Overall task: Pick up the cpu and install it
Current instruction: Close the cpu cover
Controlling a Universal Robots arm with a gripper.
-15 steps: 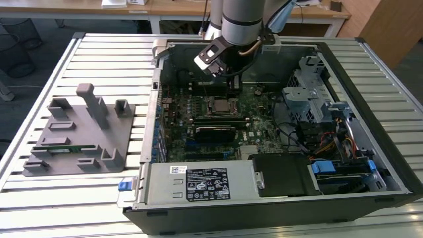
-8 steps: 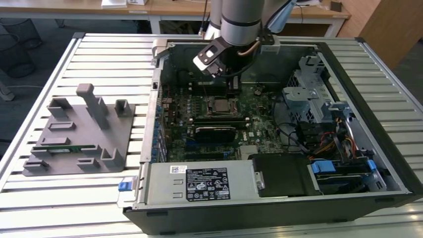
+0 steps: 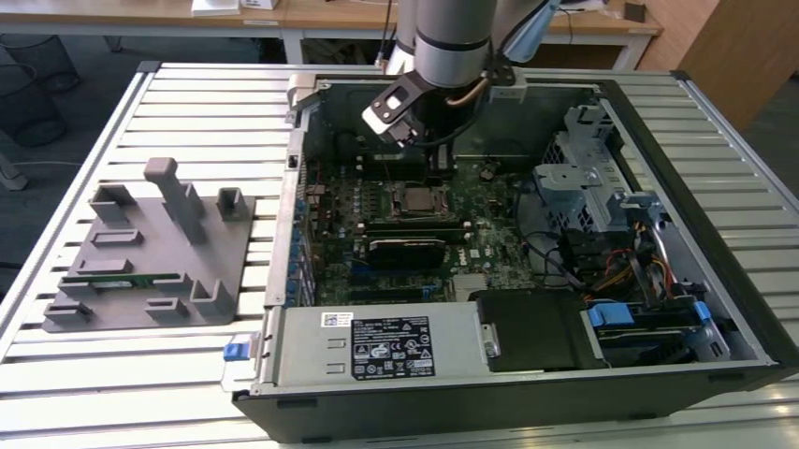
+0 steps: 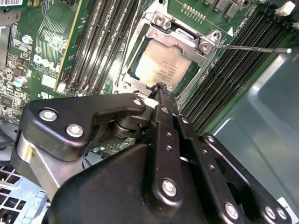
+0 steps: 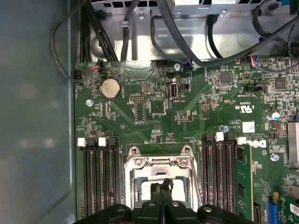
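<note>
While the cpu (image 4: 161,65) lies in its socket (image 4: 187,39), the gripper (image 4: 160,87) hangs above, fingers (image 4: 166,122) pressed together.

Shiny metal cpu (image 4: 161,63), matt black pincer (image 4: 161,87), grey plastic tray (image 3: 148,251)

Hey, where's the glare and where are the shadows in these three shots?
Second wrist view: the cpu has a soft pale sheen on its metal top, and the gripper in front of it is dark. First wrist view: hazy light patches lie on the case wall. Exterior view: the slatted table is bright, the open case darker inside.
</note>
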